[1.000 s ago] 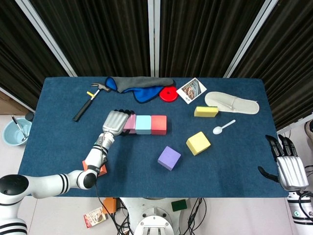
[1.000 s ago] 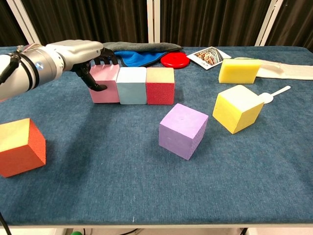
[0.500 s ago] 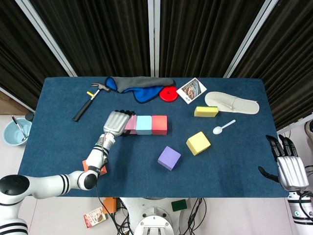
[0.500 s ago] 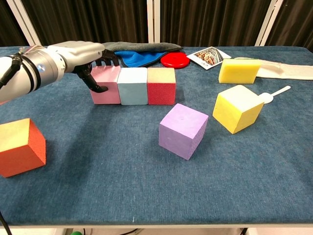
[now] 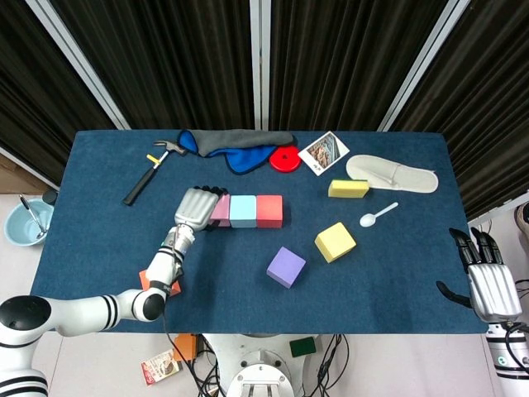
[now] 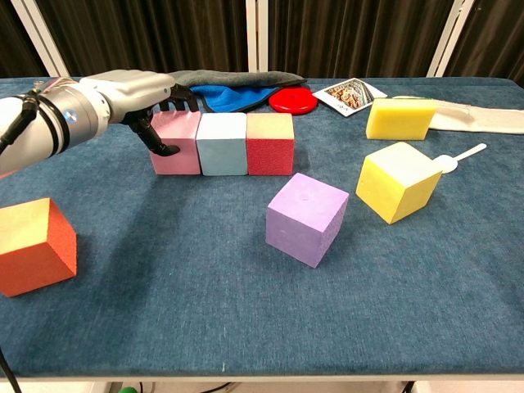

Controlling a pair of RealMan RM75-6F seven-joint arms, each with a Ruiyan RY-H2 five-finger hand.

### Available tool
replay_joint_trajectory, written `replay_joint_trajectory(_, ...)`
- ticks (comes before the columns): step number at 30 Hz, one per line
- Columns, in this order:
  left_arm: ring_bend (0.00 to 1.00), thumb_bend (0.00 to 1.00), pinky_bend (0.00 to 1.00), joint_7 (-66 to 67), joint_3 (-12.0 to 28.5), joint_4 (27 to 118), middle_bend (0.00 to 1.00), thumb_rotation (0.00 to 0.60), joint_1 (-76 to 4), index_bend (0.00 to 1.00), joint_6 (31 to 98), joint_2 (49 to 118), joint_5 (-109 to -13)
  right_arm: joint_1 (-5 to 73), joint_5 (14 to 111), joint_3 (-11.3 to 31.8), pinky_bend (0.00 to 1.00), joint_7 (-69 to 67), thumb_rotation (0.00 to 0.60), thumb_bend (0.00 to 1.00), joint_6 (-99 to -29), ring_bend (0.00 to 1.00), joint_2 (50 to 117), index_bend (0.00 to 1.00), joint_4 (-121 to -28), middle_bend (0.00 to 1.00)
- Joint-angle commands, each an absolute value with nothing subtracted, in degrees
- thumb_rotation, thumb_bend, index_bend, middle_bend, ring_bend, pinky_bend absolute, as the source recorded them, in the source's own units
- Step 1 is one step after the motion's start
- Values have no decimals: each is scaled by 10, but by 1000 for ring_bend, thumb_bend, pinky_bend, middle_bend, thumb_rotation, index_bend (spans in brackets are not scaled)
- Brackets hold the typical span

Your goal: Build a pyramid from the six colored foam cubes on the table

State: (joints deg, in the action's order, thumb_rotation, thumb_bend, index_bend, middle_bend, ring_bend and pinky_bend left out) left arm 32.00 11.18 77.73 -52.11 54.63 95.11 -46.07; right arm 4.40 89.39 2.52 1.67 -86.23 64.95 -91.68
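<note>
Three cubes (image 6: 222, 143) abut (left hand (image 6: 135, 94) fingers (image 6: 164, 149) touching pink).

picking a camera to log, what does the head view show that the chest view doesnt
Only the head view shows the right robot hand, open beyond the table's right edge, plus the hammer, the bowl off the table's left edge and the whole slipper.

Only the chest view shows most of the orange cube and the cubes' side faces.

Both show the left robot hand at the pink cube, in a row with the light blue cube and red cube, and the loose purple cube and yellow cube.
</note>
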Motion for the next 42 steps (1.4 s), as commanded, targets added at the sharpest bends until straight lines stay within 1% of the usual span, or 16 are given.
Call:
replay_joint_trajectory(1,382,279,357,322,112,780,354,600,-521,273,546,950,-460,44,894,25,71,16,600,176,-862,12,649,0,-917,94)
replay_joint_trajectory(16,378,279,356,334,113,781,310,600,-526,251,540,953,-444,43,894,25,70,15,600,176,-864,12,650,0,-915,95)
replay_joint_trajectory(19,377,278,356,336,113,783,294,600,-527,232,536,952,-441,43,894,25,67,15,600,179,-864,11,650,0,-916,94)
replay_joint_trajectory(25,308,264,336,345,110,793,199,597,-530,175,532,945,-430,43,895,26,59,13,600,183,-864,11,650,0,-915,94)
replay_joint_trajectory(29,287,259,332,349,109,799,167,570,-531,161,534,941,-426,44,895,25,54,12,600,183,-864,10,651,0,-914,93)
replay_joint_trajectory(31,274,253,333,351,107,803,146,573,-531,157,535,939,-425,44,895,26,53,12,600,183,-863,10,651,1,-914,92)
replay_joint_trajectory(35,258,244,332,352,107,809,126,546,-532,154,537,935,-424,44,897,26,49,12,600,183,-865,9,650,0,-914,90)
replay_joint_trajectory(42,240,239,311,350,107,807,119,543,-536,154,532,933,-422,43,897,25,48,12,600,191,-866,8,649,0,-915,89)
